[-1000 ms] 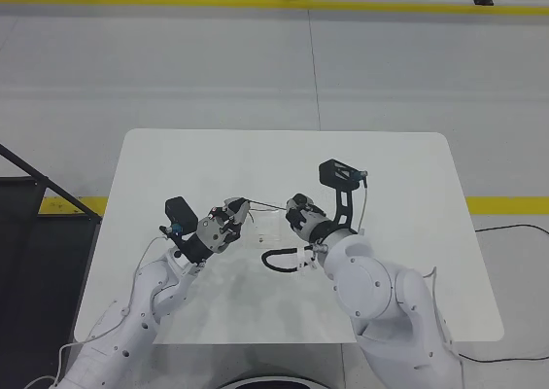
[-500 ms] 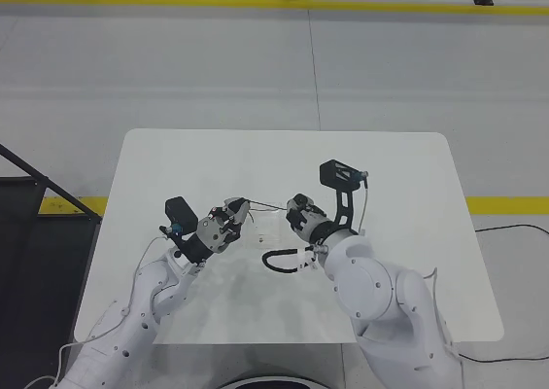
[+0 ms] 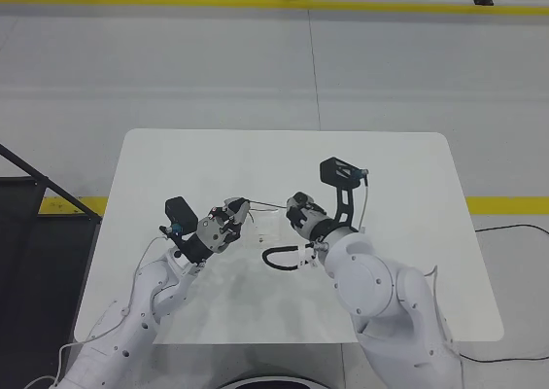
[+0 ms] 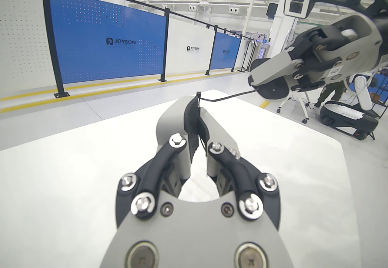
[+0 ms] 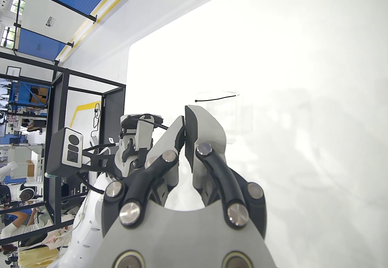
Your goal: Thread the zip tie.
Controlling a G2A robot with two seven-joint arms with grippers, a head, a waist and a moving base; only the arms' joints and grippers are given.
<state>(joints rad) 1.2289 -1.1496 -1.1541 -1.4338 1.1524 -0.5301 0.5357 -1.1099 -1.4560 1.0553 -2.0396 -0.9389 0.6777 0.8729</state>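
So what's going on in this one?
Each arm holds its own black zip tie above the white table. The left gripper is shut on one tie and the right gripper is shut on the other, with the right one's strap reaching to the left one's head. Whether the tail is through the head is too small to tell.

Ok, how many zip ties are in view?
3. One zip tie is in the left gripper and another is in the right gripper; a loose zip tie lies on the table. More may be hidden.
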